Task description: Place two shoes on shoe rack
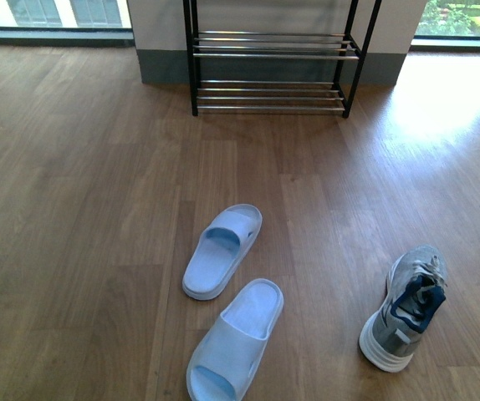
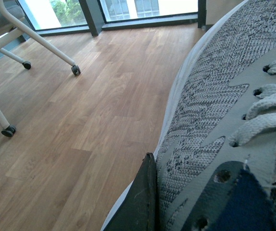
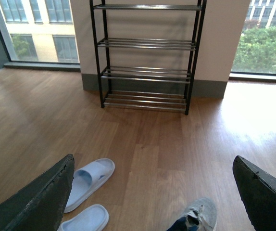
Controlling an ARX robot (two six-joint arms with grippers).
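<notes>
Spanning wide: right gripper (image 3: 152, 159) | grey mesh sneaker (image 3: 195, 217), white sole, dark tongue, just below its fingers | left gripper (image 2: 150, 192) shut, one finger (image 2: 140, 204) touching second sneaker (image 2: 210, 110) | rack (image 3: 147, 72) far ahead.

shoe rack (image 1: 269, 56): 12 o'clock, by the wall
blue slide (image 1: 222, 251): centre
second blue slide (image 1: 234, 341): 6 o'clock
grey sneaker (image 1: 405, 307): 4 o'clock, upright, toe toward 12

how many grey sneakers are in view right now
2. One grey sneaker lies on the floor, right of the blue slides, in the front view. The other sneaker fills the left wrist view, against a left finger, outside the front view.
</notes>
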